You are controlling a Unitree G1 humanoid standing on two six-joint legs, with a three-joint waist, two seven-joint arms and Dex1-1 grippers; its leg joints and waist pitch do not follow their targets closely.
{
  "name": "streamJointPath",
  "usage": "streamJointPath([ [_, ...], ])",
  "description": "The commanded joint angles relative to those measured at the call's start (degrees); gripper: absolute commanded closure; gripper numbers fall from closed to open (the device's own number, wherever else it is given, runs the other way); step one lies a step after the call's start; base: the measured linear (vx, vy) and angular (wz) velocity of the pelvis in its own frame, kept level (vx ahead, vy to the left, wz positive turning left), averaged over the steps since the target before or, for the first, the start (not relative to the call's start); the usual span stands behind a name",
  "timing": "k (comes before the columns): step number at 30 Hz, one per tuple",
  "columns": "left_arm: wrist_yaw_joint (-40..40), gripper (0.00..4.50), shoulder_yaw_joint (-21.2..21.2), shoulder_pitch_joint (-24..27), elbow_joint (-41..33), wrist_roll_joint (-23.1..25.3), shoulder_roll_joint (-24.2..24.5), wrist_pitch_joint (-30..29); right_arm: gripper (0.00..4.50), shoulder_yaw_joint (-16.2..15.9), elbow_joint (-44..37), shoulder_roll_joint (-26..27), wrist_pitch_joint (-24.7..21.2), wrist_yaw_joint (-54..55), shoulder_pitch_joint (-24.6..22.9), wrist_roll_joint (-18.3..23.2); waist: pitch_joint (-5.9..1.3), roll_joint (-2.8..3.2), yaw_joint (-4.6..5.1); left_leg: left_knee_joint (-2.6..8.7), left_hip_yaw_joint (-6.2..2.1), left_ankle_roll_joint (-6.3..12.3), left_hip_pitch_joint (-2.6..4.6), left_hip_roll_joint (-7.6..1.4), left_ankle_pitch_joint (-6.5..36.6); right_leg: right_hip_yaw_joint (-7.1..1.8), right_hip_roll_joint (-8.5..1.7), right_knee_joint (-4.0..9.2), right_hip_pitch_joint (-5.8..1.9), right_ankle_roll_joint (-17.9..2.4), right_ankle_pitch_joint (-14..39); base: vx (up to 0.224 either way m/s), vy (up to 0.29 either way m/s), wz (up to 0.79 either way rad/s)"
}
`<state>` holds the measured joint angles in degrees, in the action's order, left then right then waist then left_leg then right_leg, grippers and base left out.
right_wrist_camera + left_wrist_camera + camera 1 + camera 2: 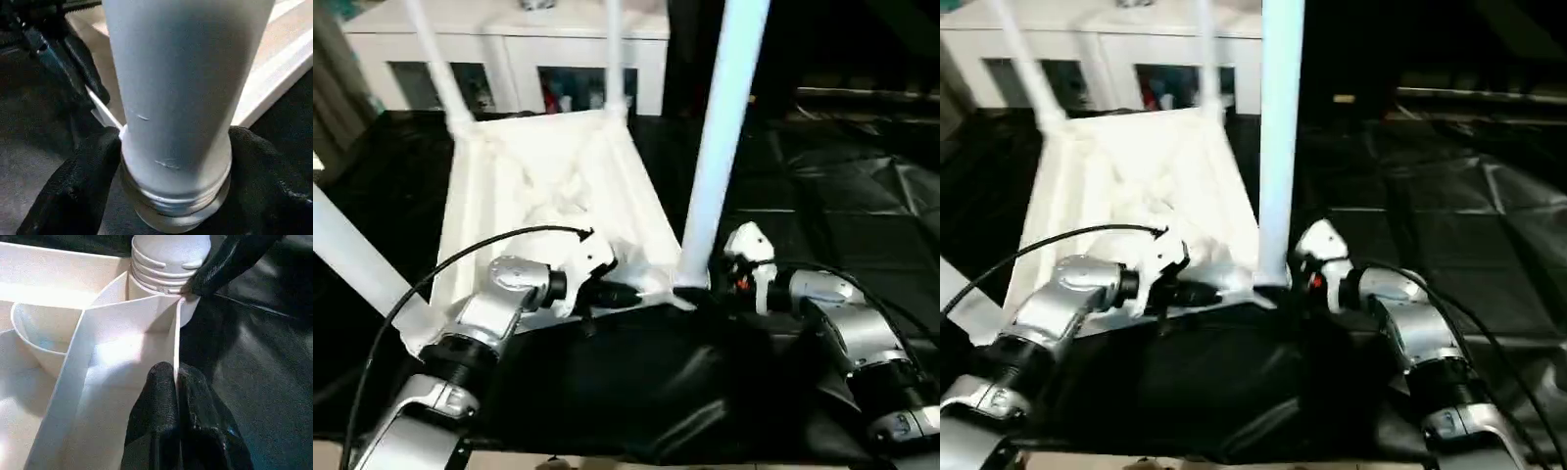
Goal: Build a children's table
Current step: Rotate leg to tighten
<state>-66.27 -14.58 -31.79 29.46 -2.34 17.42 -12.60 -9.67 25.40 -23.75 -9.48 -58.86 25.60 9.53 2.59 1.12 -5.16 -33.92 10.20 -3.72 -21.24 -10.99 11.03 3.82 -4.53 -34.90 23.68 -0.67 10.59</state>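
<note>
- White plastic all over the middle of the head view: the children's table top point(558, 196) lies upside down on a black sheet point(822, 196), ribbed underside up, running from the centre toward the upper left of the frame.
- Two far legs point(435, 59) stand in the far corner sockets, rising out of the top edge of the frame in front of a white cabinet point(509, 49) with glass doors.
- Another leg point(352, 259) slants off the left edge from the near left corner.
- The near right leg point(720, 127) stands almost upright, a little right of centre, its lower end at the near right corner socket point(166, 269).
- The right gripper point(171, 171) comes in from the lower right and is clamped round the base of that leg: in the right wrist view one black finger point(73, 186) presses each side of the tube, just above its threaded end.
- The threaded end sits at the socket; how far in it is, I cannot tell.
- The left gripper point(177, 401) reaches in from the lower left and pinches the table top's thin near edge wall, fingers closed tight on either side of it, near the same corner.
- A black cable point(460, 259) loops over the left forearm.
</note>
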Motion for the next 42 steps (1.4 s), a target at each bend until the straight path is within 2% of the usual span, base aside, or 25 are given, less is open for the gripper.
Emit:
streamJointPath([
  [1, -2.19, 4.50, 0.67, -0.41, -3.51, -4.51, -1.15, 0.89, 1.00, -1.23, 0.09, -0.03, -0.28, -1.02, 0.11, -0.70, -3.52, -1.13, 0.17, 3.48, -0.19, 5.76, 0.33, -2.13, 6.25, -2.58, -3.65, 3.64, -3.52, -14.20, 7.21, 0.000, 0.000, 0.00],
  [3, -2.26, 4.50, 0.73, -0.38, -3.54, -4.49, -1.13, 0.87, 1.00, -1.24, 0.32, 0.06, -0.25, -1.05, 0.23, -0.78, -3.58, -1.14, 0.14, 3.47, -0.22, 5.38, 0.38, -2.12, 6.13, -2.61, -3.62, 3.64, -3.50, -13.85, 7.41, 0.000, 0.000, 0.00],
  [6, -2.31, 4.50, 1.08, -0.15, -4.09, -4.32, -1.13, 0.31, 1.38, -1.03, 0.63, 0.54, -0.42, -1.23, 0.54, -0.02, -3.65, -1.27, 0.14, 3.45, -0.27, 5.47, 0.33, -2.14, 5.51, -2.60, -3.66, 3.47, -3.60, -13.86, 6.63, 0.000, 0.000, 0.00],
  [10, -2.63, 4.50, 1.10, 0.05, -4.42, -4.32, -0.93, -0.03, 1.64, -1.26, 0.54, 0.58, -0.55, -2.07, 0.39, 0.14, -3.67, -1.34, 0.12, 3.35, -0.23, 5.96, 0.24, -2.04, 4.72, -2.55, -3.58, 3.35, -3.65, -14.00, 5.62, 0.000, 0.000, 0.00],
  [15, -2.91, 4.50, 0.96, 0.28, -4.75, -4.42, -0.73, -0.34, 1.71, -1.12, 0.60, 0.83, -0.42, -2.52, -0.06, 0.06, -3.66, -1.34, 0.09, 3.31, -0.22, 5.95, 0.27, -2.06, 4.90, -2.55, -3.59, 3.41, -3.63, -13.86, 6.34, 0.000, 0.000, 0.00],
  [16, -3.00, 4.50, 0.94, 0.30, -4.74, -4.39, -0.65, -0.35, 1.72, -1.13, 0.55, 0.93, -0.42, -2.45, -0.22, 0.05, -3.65, -1.06, 0.05, 3.32, -0.25, 5.89, 0.31, -2.06, 4.92, -2.53, -3.57, 3.40, -3.57, -13.89, 6.38, 0.000, 0.000, 0.00],
  [20, -2.97, 4.50, 0.96, 0.34, -4.83, -4.25, -0.61, -0.55, 1.73, -0.68, 0.51, 1.57, -0.57, -1.44, -0.89, 0.28, -3.71, -1.25, 0.12, 3.27, -0.22, 5.76, 0.29, -1.99, 4.91, -2.53, -3.53, 3.35, -3.66, -13.94, 5.85, 0.000, 0.000, 0.00],
  [21, 0.09, 4.50, 1.15, -0.11, -3.52, -2.87, -1.38, 0.02, 1.73, 0.42, 2.63, 2.99, -0.84, 2.68, -0.57, -0.40, -3.69, -0.89, 0.09, 3.28, -0.27, 5.68, 0.30, -2.01, 4.83, -2.54, -3.55, 3.33, -3.59, -14.03, 5.83, 0.000, 0.000, 0.00],
  [22, 0.09, 4.50, 1.15, -0.11, -3.52, -2.87, -1.38, 0.02, 1.73, 0.42, 2.63, 2.99, -0.84, 2.68, -0.57, -0.40, -3.69, -0.89, 0.09, 3.28, -0.27, 5.68, 0.30, -2.01, 4.83, -2.54, -3.55, 3.33, -3.59, -14.03, 5.83, 0.000, 0.000, 0.00],
  [23, 5.04, 4.50, 1.50, -0.88, -1.03, -0.75, -2.69, 2.02, 1.73, 1.26, 5.66, 4.71, 0.00, 8.96, 0.13, -2.49, -3.68, -0.99, 0.32, 3.32, -0.29, 5.12, 0.24, -1.94, 5.43, -2.52, -3.58, 3.47, -3.55, -14.00, 6.62, 0.000, 0.000, 0.00],
  [24, 7.86, 4.50, 2.06, -1.36, 0.42, -0.15, -3.64, 2.28, 1.73, 1.95, 7.17, 5.87, 0.41, 12.75, 0.49, -3.31, -3.40, -1.02, 0.60, 3.52, -0.29, 4.15, 0.31, -1.89, 6.72, -2.48, -3.54, 3.91, -3.42, -13.53, 8.90, 0.000, 0.000, 0.00],
  [26, 13.74, 4.50, 3.24, -2.29, 3.60, 0.66, -6.09, 2.17, 1.73, 4.55, 10.23, 9.57, 0.16, 22.08, 1.16, -3.53, -3.32, -1.14, 1.00, 3.71, -0.40, 2.52, 0.47, -1.78, 7.76, -2.44, -3.57, 4.20, -3.56, -12.46, 12.23, 0.000, 0.000, 0.00],
  [27, 13.74, 4.50, 3.24, -2.29, 3.60, 0.66, -6.09, 2.17, 1.73, 4.55, 10.23, 9.57, 0.16, 22.08, 1.16, -3.53, -3.14, -1.08, 1.19, 3.86, -0.38, 2.12, 0.53, -1.73, 8.57, -2.42, -3.54, 4.49, -3.41, -12.01, 14.12, 0.000, 0.000, 0.00],
  [28, 17.39, 4.50, 3.39, -2.74, 5.21, 1.42, -7.87, 1.72, 1.73, 6.67, 11.75, 12.30, -0.41, 27.69, 1.56, -2.76, -3.15, -0.76, 1.36, 3.85, -0.47, 1.44, 0.70, -1.66, 10.24, -2.44, -3.74, 4.86, -3.44, -10.99, 17.55, 0.000, 0.000, 0.00],
  [29, 19.15, 4.50, 3.33, -2.94, 5.92, 1.88, -8.74, 1.55, 1.73, 7.47, 12.35, 13.52, -0.67, 29.93, 1.73, -2.48, -3.07, -0.93, 1.62, 3.91, -0.40, 1.36, 0.65, -1.63, 10.58, -2.54, -3.70, 5.16, -3.31, -10.27, 18.75, 0.000, 0.000, 0.00],
  [30, 23.95, 4.50, 2.99, -3.55, 7.58, 3.01, -11.33, 1.03, 1.74, 8.57, 14.10, 16.28, -0.25, 35.44, 2.38, -2.69, -3.03, -0.84, 1.73, 4.02, -0.56, 1.18, 0.74, -1.72, 11.30, -2.55, -3.79, 5.23, -3.21, -9.82, 20.19, 0.000, 0.000, 0.00],
  [32, 29.91, 4.50, 2.67, -4.82, 9.42, 3.94, -15.19, 0.51, 1.74, 7.82, 16.46, 18.83, 0.45, 40.86, 3.57, -4.60, -3.04, -0.87, 1.86, 4.11, -0.56, 0.76, 0.90, -1.66, 11.99, -2.49, -3.64, 5.38, -3.14, -9.44, 20.99, 0.000, 0.000, 0.00],
  [34, 30.75, 4.50, 2.58, -5.25, 10.04, 4.11, -16.36, 0.42, 1.74, 7.03, 17.38, 19.25, 1.00, 41.61, 4.08, -5.65, -3.07, -0.95, 1.91, 4.16, -0.63, 0.59, 0.92, -1.61, 12.23, -2.52, -3.61, 5.39, -3.27, -9.44, 20.35, 0.000, 0.000, 0.00],
  [36, 30.09, 4.50, 1.16, -5.76, 10.75, 5.08, -17.67, 0.85, 1.74, 6.12, 18.32, 19.93, 2.63, 40.48, 4.81, -6.24, -3.14, -0.97, 1.73, 4.05, -0.57, 1.80, 0.76, -1.51, 11.96, -2.59, -3.75, 5.37, -3.37, -9.55, 19.20, 0.000, 0.000, 0.00],
  [38, 28.88, 4.50, 0.42, -5.83, 10.72, 5.42, -17.52, 1.09, 1.74, 7.55, 17.24, 20.43, 2.96, 37.84, 4.80, -3.82, -3.12, -0.93, 1.68, 4.05, -0.55, 2.36, 0.73, -1.48, 12.12, -2.56, -3.76, 5.45, -3.38, -9.35, 19.39, 0.000, 0.000, 0.00],
  [39, 28.45, 4.50, 0.53, -5.86, 10.76, 5.32, -17.25, 0.94, 1.18, 8.29, 16.50, 20.57, 3.58, 36.59, 4.77, -2.99, -3.22, -0.96, 1.62, 4.08, -0.57, 2.93, 0.68, -1.56, 11.52, -2.57, -3.70, 5.35, -3.43, -9.39, 18.56, 0.000, 0.000, 0.00],
  [42, 26.92, 4.50, 0.87, -5.79, 10.54, 5.05, -15.93, 0.70, 1.01, 8.20, 15.06, 19.54, 5.14, 34.78, 4.79, -3.09, -3.23, -0.98, 1.59, 4.06, -0.56, 3.17, 0.60, -1.61, 11.35, -2.54, -3.74, 5.26, -3.45, -9.83, 17.75, 0.000, 0.000, 0.00],
])
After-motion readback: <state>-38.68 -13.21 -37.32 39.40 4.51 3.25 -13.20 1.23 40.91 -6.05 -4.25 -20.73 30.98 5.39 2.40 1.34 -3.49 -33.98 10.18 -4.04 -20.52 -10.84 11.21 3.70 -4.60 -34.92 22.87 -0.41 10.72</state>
